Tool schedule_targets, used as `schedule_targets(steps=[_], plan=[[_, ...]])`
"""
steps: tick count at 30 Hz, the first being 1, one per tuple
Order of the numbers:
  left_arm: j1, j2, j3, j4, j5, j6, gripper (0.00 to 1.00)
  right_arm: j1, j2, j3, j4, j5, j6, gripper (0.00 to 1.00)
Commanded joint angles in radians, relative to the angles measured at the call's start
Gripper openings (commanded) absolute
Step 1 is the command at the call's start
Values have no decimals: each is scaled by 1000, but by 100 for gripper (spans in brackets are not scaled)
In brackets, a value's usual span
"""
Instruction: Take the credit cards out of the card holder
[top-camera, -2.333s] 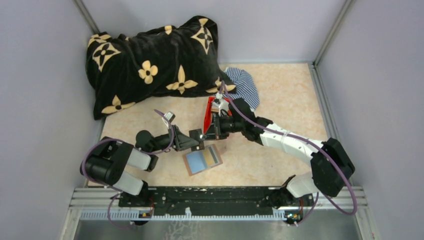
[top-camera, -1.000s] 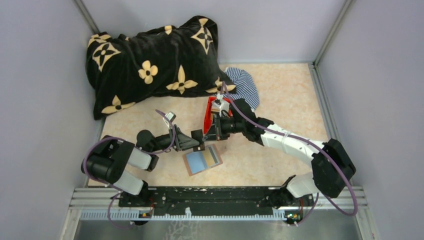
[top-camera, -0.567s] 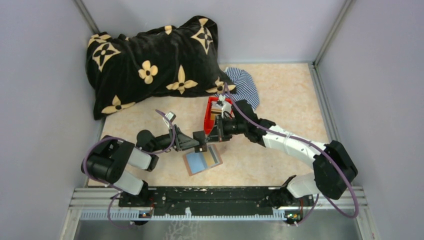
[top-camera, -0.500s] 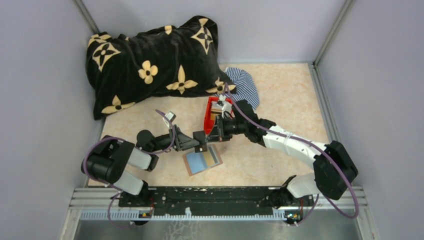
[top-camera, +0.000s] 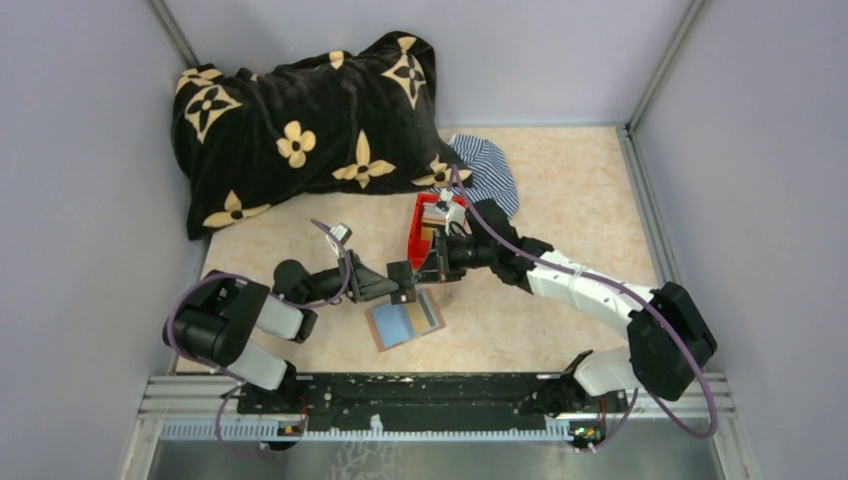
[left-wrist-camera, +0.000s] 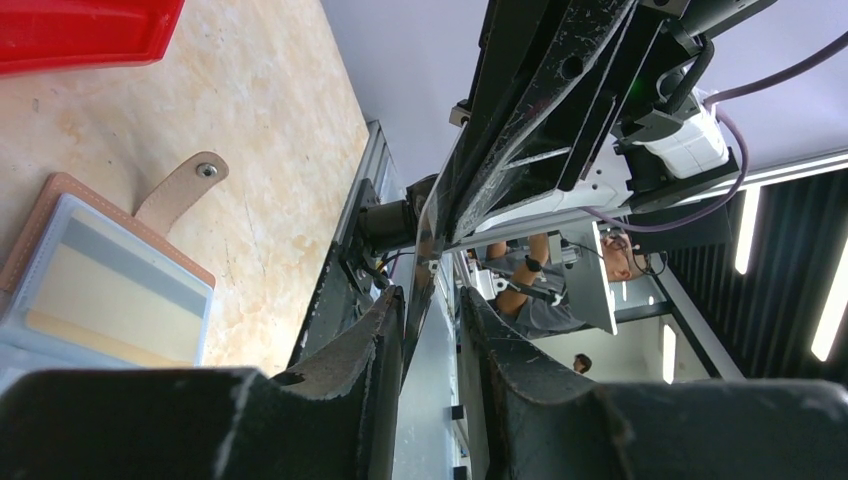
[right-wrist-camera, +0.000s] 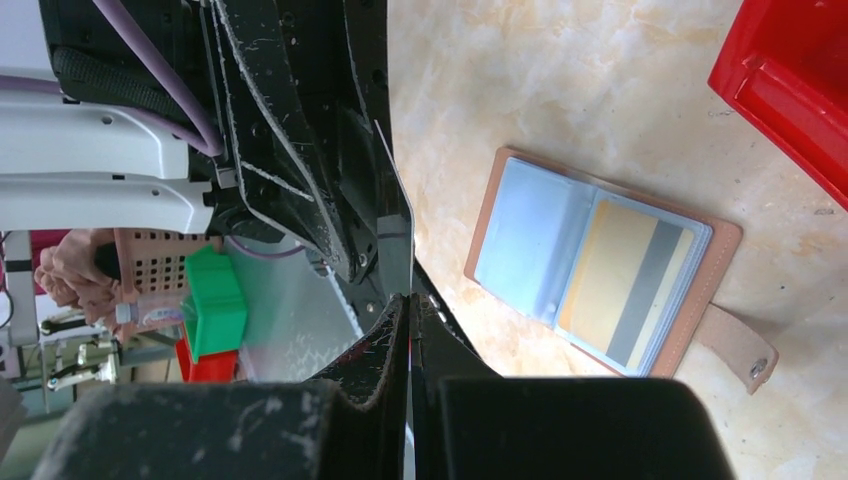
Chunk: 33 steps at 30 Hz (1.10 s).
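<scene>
The card holder (top-camera: 405, 320) lies open on the table, snap tab (left-wrist-camera: 185, 185) unfolded; the holder (right-wrist-camera: 600, 270) shows a light blue card (right-wrist-camera: 525, 240) and a yellow card with a grey stripe (right-wrist-camera: 625, 280) in its sleeves. Above its far edge my right gripper (top-camera: 428, 268) is shut (right-wrist-camera: 410, 300) on a credit card (right-wrist-camera: 392, 250) seen edge-on. My left gripper (top-camera: 403, 284) meets it from the left. Its jaws (left-wrist-camera: 432, 300) stand apart on either side of that card's edge (left-wrist-camera: 420, 290), with a gap still showing.
A red open-top box (top-camera: 422, 225) stands just beyond the grippers, with something in it. Behind it lie a striped cloth (top-camera: 485, 170) and a black flowered blanket (top-camera: 300, 120). Grey walls close in both sides. The base rail (top-camera: 420, 400) runs along the near edge.
The left jaws have opened around the card's edge. The right wrist has shifted slightly. The card holder has not moved.
</scene>
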Motion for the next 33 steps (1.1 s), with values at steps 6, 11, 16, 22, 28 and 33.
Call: schedule_targets(steps=[6, 11, 16, 22, 28, 33], plan=[[0, 16, 1, 248, 1, 7, 36, -18, -35, 9, 19, -10, -17, 0], [0, 27, 2, 247, 0, 8, 19, -18, -36, 8, 22, -13, -14, 0], [0, 34, 4, 247, -1, 9, 0, -19, -40, 7, 17, -11, -18, 0], [-2, 14, 17, 233, -2, 40, 0, -18, -45, 5, 9, -2, -31, 4], [-19, -17, 144, 50, -13, 165, 0, -75, -108, 42, -96, 39, -105, 41], [-67, -40, 375, -405, -23, 460, 0, -198, -202, 29, -126, 27, -106, 43]])
